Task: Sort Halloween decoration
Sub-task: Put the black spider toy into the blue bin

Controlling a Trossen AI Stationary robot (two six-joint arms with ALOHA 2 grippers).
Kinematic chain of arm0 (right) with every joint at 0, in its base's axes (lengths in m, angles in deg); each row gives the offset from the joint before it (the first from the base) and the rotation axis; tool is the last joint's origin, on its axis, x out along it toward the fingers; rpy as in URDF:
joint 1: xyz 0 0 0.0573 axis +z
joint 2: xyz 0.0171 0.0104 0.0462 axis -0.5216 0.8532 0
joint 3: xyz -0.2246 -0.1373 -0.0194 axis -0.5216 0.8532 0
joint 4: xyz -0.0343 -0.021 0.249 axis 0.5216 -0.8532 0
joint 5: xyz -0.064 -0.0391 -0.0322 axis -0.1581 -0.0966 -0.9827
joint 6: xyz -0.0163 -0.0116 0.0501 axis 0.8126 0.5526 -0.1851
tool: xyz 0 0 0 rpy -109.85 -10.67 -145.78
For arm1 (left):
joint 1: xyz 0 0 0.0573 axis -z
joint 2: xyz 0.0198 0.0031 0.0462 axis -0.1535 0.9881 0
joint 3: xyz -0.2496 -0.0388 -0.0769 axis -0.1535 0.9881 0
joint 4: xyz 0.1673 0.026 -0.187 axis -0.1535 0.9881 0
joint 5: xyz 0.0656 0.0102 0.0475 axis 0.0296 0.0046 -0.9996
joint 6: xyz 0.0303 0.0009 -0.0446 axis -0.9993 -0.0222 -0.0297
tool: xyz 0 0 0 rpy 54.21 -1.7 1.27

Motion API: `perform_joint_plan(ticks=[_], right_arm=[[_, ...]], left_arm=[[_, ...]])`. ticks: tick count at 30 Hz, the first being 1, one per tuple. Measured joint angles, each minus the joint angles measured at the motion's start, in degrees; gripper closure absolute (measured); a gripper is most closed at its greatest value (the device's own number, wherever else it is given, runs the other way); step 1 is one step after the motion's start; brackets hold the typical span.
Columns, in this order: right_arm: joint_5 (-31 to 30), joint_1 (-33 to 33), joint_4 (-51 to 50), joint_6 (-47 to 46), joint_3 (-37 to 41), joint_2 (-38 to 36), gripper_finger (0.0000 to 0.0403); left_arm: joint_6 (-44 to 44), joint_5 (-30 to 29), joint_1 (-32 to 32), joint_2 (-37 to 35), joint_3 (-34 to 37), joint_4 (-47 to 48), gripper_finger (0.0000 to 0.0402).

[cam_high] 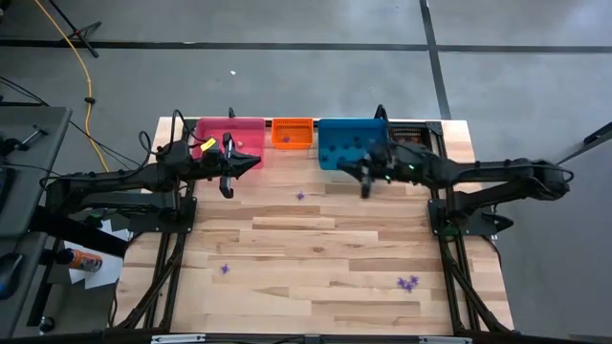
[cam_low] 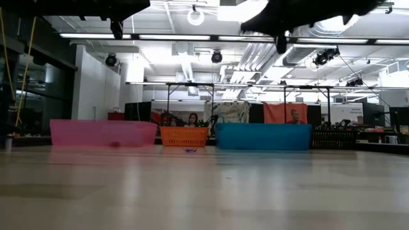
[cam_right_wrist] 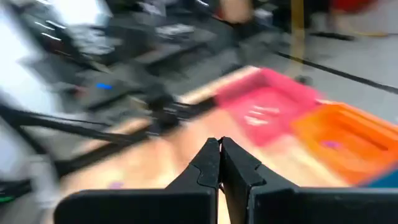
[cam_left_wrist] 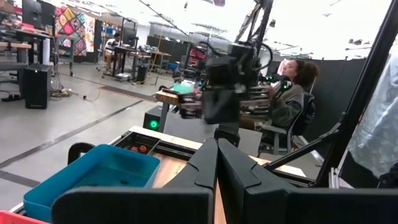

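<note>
Purple trinket (cam_high: 300,196) lies alone on the counter (cam_high: 316,277), between both arms, slightly nearer the right tool (cam_high: 364,183). More purple bits (cam_high: 409,283) sit near the front. Both tools, left tool (cam_high: 227,183) included, are clamped shut, empty.

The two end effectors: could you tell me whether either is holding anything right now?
Nothing is held. The left end effector and the right end effector are both shut with nothing between their fingers.
</note>
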Motion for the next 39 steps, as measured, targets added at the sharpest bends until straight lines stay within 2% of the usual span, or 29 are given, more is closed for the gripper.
perform_joint_plan(ticks=[2,7,12,18,22,26,33,39], right_arm=[[-2.37,-2.89,-7.37,1.15,-5.14,3.39,0.0403],[-10.33,-13.83,-35.05,-0.76,-21.47,14.69,0.0403],[-9.56,-24.11,-46.0,-0.2,-34.52,27.8,0.0403],[-2.89,-28.04,-51.27,-4.01,-42.38,41.83,0.0403],[-6.23,-27.93,-52.0,-8.1,-42.55,47.14,0.0403],[-7.46,-28.56,-52.56,-12.95,-41.96,50.3,0.0403],[-9.98,-28.78,-49.89,-16.2,-42.01,50.86,0.0395],[-10.88,-28.8,-49.32,-15.8,-42.01,50.86,0.0331]], left_arm=[[1.09,0.0,-0.02,0.0,0.0,-0.02,0.0401],[2.34,0.0,-0.02,0.0,0.0,-0.02,0.0401],[1.23,-0.67,-0.02,0.0,0.0,-0.09,0.0401],[1.19,-0.74,-0.02,0.0,0.0,-0.11,0.0401],[1.17,-0.74,-0.02,0.0,0.0,-0.11,0.0401],[1.17,-0.74,-0.02,0.0,0.0,-0.11,0.0401],[1.13,-0.74,-0.02,0.0,0.0,-0.09,0.0401],[1.13,-0.74,-0.02,0.0,0.0,-0.07,0.0401]])
